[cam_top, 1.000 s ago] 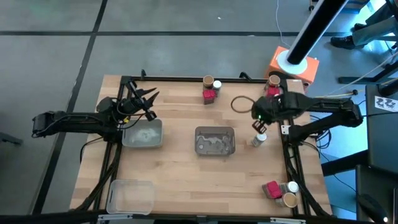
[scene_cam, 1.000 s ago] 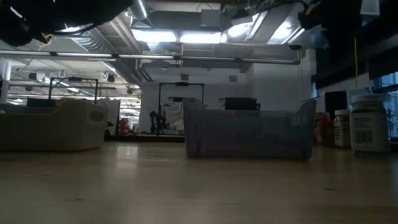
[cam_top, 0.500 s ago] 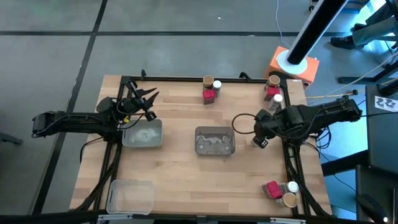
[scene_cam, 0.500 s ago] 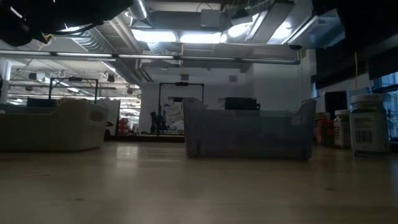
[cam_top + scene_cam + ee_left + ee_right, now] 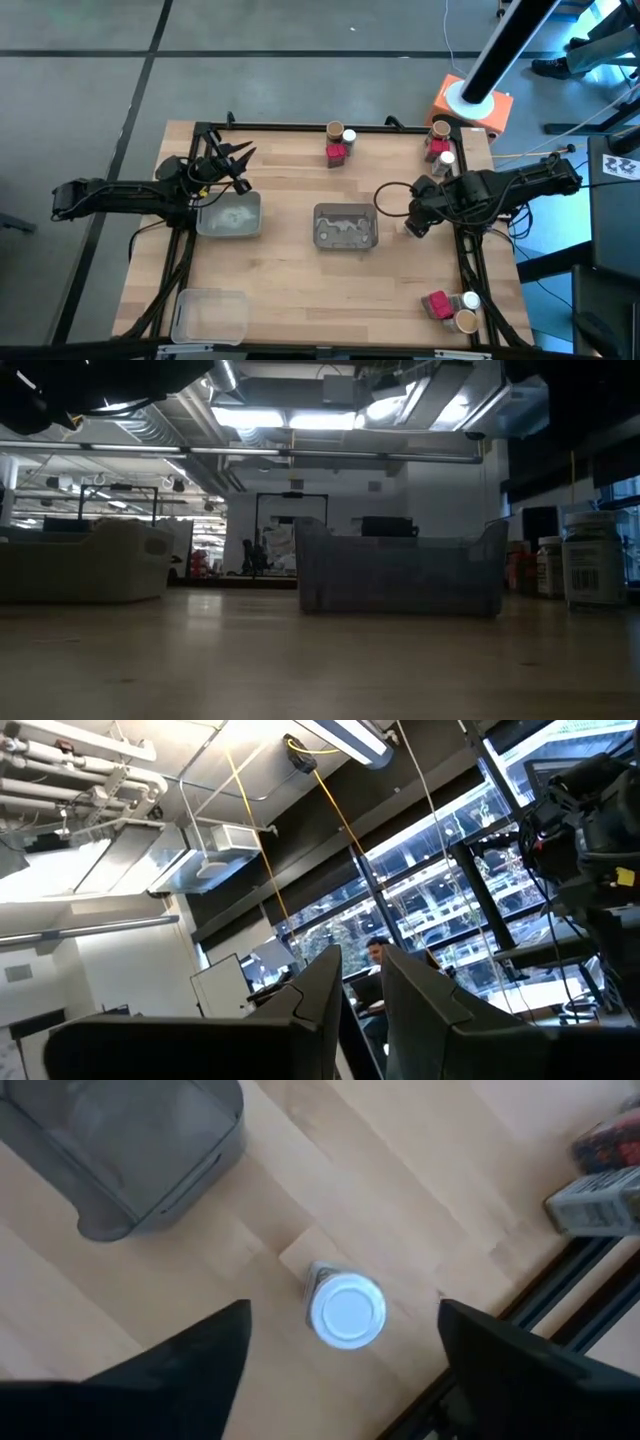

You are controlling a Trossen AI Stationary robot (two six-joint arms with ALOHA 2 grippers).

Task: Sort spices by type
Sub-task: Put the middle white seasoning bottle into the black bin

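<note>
Over the right side of your wooden surface (image 5: 290,260), the right end effector (image 5: 340,1342) hangs with its fingers (image 5: 185,1355) spread wide, looking straight down on a white-lidded jar (image 5: 346,1312). That jar stands upright on the wood between the two fingers, touching neither of them. From above, your right arm hides the jar itself; the end effector (image 5: 414,222) sits just right of the grey centre tray (image 5: 346,226).

At the left, your left end effector (image 5: 238,160) rests raised beside the pale tray (image 5: 229,216), pointing up toward the room. In its own wrist view the two fingers (image 5: 318,995) stand close together with a narrow gap between them, and nothing is pinched there.

You have the other spices in three groups. At the far edge near the middle: a tan-lidded jar (image 5: 334,129), a white-lidded jar (image 5: 349,136) and a red packet (image 5: 337,152), all touching or just beside one another. At the far right corner: a tan-lidded one (image 5: 440,128), a red packet (image 5: 435,146) and a white lid (image 5: 447,159). At the near right corner: a red packet (image 5: 436,304), a white lid (image 5: 470,299) and a tan lid (image 5: 465,321). A clear tray (image 5: 208,314) lies at the near left corner.
</note>
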